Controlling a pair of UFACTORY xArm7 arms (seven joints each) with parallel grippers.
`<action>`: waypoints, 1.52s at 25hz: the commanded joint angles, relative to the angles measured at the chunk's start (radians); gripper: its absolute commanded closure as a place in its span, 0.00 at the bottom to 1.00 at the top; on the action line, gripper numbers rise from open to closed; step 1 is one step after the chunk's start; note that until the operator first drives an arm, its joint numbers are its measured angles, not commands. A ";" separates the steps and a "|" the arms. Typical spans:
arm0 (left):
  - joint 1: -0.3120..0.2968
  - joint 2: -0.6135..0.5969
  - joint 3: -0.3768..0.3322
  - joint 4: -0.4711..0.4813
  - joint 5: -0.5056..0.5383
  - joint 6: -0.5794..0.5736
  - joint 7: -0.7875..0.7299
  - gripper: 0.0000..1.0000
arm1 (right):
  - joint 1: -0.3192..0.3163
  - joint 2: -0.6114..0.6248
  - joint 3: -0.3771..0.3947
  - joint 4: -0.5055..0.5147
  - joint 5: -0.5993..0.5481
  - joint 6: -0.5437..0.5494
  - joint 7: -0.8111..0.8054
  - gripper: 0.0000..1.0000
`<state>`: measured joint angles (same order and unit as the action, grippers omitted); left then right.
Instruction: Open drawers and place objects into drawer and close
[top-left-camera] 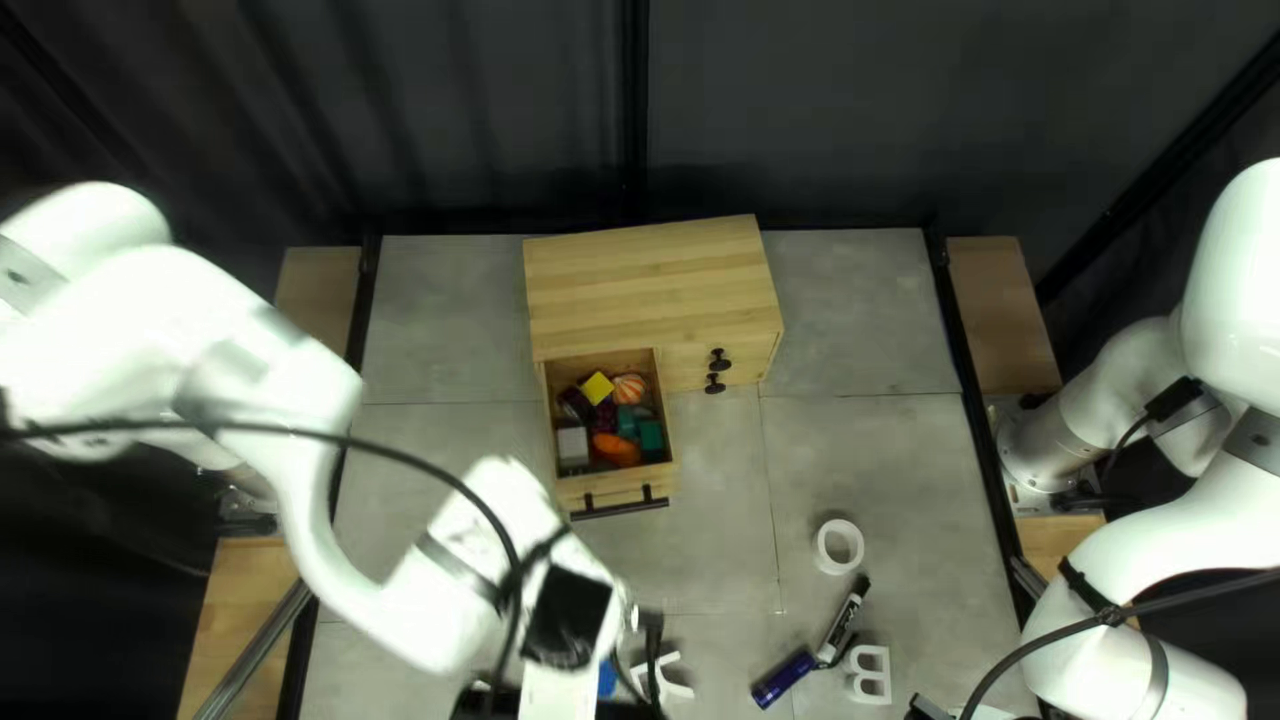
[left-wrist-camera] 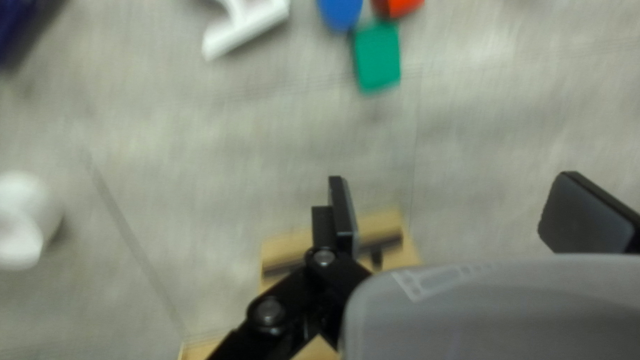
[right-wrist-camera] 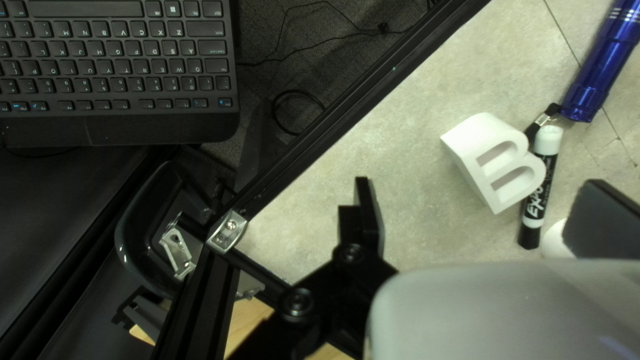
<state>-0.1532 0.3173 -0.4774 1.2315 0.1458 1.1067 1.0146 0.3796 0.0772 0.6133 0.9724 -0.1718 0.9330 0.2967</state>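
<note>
A green block [left-wrist-camera: 377, 59] beside a blue piece [left-wrist-camera: 340, 12] and a red piece [left-wrist-camera: 399, 6], near a white shape [left-wrist-camera: 245, 31].

From above the near edge of the counter [top-left-camera: 454, 320], the top left view slants down toward the dark curtain [top-left-camera: 467, 120]; closer in, the left wrist view shares its drawer [top-left-camera: 614, 490], the right its white letter B [top-left-camera: 880, 683].

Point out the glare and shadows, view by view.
Top left view: the left arm glares almost featureless white against the dark curtain; left wrist view: a soft shadow beside the white roll; right wrist view: bright glints on the blue flashlight, and shading inside the openings of the white letter B.
</note>
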 commanded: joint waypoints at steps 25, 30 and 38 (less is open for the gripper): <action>-0.035 0.120 0.095 -0.091 0.135 -0.182 -0.168 0.00 | 0.000 0.000 0.000 0.000 0.000 0.000 0.000 0.00; -0.038 0.119 0.102 -0.117 0.133 -0.215 -0.210 0.04 | 0.000 0.000 0.000 0.000 0.000 0.000 0.000 0.00; -0.042 0.108 0.106 -0.120 0.135 -0.211 -0.236 1.00 | 0.000 0.000 0.000 0.000 0.000 0.000 0.000 0.00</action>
<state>-0.1950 0.4244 -0.3722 1.1073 0.2803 0.8931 0.7794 0.3796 0.0772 0.6133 0.9724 -0.1718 0.9330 0.2967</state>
